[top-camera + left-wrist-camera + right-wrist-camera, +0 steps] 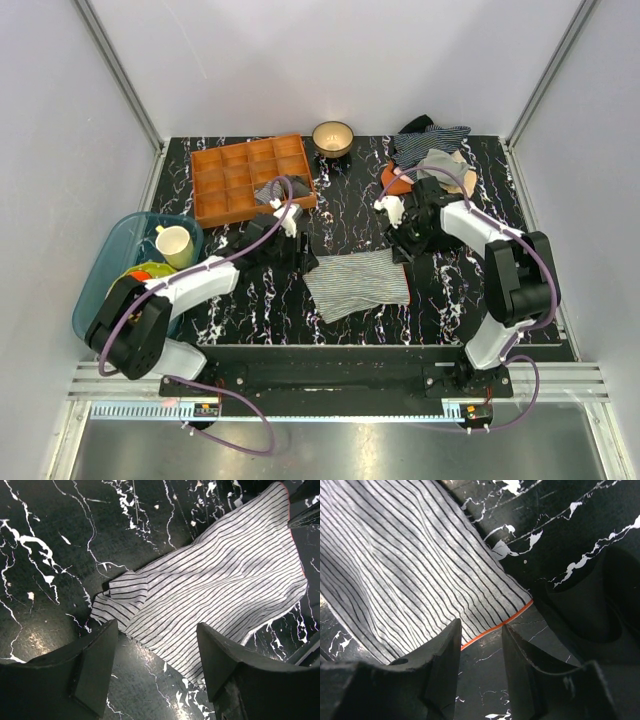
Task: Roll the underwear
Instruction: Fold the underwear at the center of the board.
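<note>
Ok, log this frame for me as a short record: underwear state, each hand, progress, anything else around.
underwear: spread flat mid-table, not rolled
left hand: open, over the underwear's left edge, holding nothing
right hand: open, over the orange-trimmed edge, holding nothing
progress: rolling not yet begun
elsewhere: orange tray, bowl and clothes pile at the back

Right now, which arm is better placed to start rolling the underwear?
Probably right. The right tool sits low and open astride the orange hem of the underwear. The left tool is open over the opposite corner but looks higher.
</note>
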Robot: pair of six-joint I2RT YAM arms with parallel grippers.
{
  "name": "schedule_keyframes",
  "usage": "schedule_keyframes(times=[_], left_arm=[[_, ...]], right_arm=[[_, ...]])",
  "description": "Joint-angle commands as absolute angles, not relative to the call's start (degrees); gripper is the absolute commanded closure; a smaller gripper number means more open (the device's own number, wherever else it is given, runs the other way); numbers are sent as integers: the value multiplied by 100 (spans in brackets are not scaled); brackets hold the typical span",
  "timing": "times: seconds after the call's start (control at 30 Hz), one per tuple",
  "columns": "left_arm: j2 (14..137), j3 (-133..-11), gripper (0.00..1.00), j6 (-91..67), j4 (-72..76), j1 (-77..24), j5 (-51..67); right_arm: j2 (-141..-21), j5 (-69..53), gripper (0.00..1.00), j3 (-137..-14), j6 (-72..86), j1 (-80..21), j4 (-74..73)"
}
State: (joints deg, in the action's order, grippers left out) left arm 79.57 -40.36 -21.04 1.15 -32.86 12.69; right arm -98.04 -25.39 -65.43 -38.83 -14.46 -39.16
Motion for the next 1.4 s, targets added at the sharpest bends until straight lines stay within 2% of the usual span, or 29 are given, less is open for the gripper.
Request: schedule_keyframes(times=[0.0, 0.07, 0.13, 0.17, 0.2, 0.33, 0.43, 0.6, 0.7, 0.73, 0.77, 0.83, 0.87, 0.9, 1.0, 1.03, 1.07, 1.17, 1.2, 1.23, 1.37], left_arm=[[8191, -4078, 33, -2355, 501, -3208, 1213], [8323, -4131, 33, -2373, 466, -3182, 1151], [8480, -4192, 34, -2364, 457, -3164, 1151], [8516, -4218, 34, -2356, 448, -3155, 1143], [8604, -4236, 34, -2347, 448, -3147, 1134], [8745, -4385, 36, -2268, 413, -3103, 1046], [8859, -4509, 39, -2171, 334, -3050, 880], [8843, -4465, 48, -2066, 334, -2953, 537], [8300, -4150, 47, -1812, 509, -2944, 536], [8088, -4044, 46, -1706, 571, -2944, 571], [7860, -3912, 46, -1601, 737, -2953, 589], [7157, -3570, 41, -1258, 957, -2971, 755], [6693, -3455, 37, -1170, 1036, -2979, 817], [6462, -3332, 24, -1108, 1142, -2988, 974], [5688, -2639, 1, -1493, 1799, -2997, 1037], [5521, -2176, 1, -1668, 2428, -3006, 994], [5293, -1936, 1, -1966, 2739, -3006, 1002], [5343, -1564, 1, -1769, 3567, -3076, 1509], [5422, -1591, 4, -1610, 3603, -3259, 1964], [5492, -1669, 9, -1408, 3421, -3417, 2125], [5660, -1934, 8, 224, 2357, -4612, 1566]], right_arm=[[-9993, -2364, 53, -6803, -3525, -1433, -3779], [-10019, -2443, 55, -6811, -3507, -1433, -3779], [-10055, -2557, 62, -6864, -3472, -1441, -3814], [-10055, -2688, 67, -6899, -3454, -1441, -3841], [-10063, -2759, 78, -6969, -3393, -1441, -3858], [-10055, -2927, 90, -7163, -3130, -1441, -3753], [-10020, -2752, 96, -7181, -2796, -1441, -3376], [-10125, -2365, 97, -7101, -2557, -1441, -2804], [-10055, -2521, 91, -7119, -2916, -1441, -3075], [-9846, -2897, 87, -7067, -3101, -1441, -3146], [-9713, -3109, 78, -6962, -3268, -1441, -3312], [-9345, -3888, 69, -6873, -4101, -1433, -3663], [-9221, -4111, 61, -6760, -4766, -1433, -4013], [-8950, -4287, 56, -6663, -5129, -1441, -4164], [-8457, -4990, 34, -6092, -7087, -1450, -4814], [-8368, -5053, 31, -5786, -7702, -1476, -5225], [-8298, -5036, 30, -5635, -8595, -1555, -5334], [-8183, -4406, 31, -5153, -8684, -2054, -4985], [-8157, -4064, 32, -5029, -8631, -2135, -4818], [-8130, -3930, 33, -4906, -8561, -2179, -4434], [-8121, -3674, 34, -4553, -8473, -2267, -4078]])
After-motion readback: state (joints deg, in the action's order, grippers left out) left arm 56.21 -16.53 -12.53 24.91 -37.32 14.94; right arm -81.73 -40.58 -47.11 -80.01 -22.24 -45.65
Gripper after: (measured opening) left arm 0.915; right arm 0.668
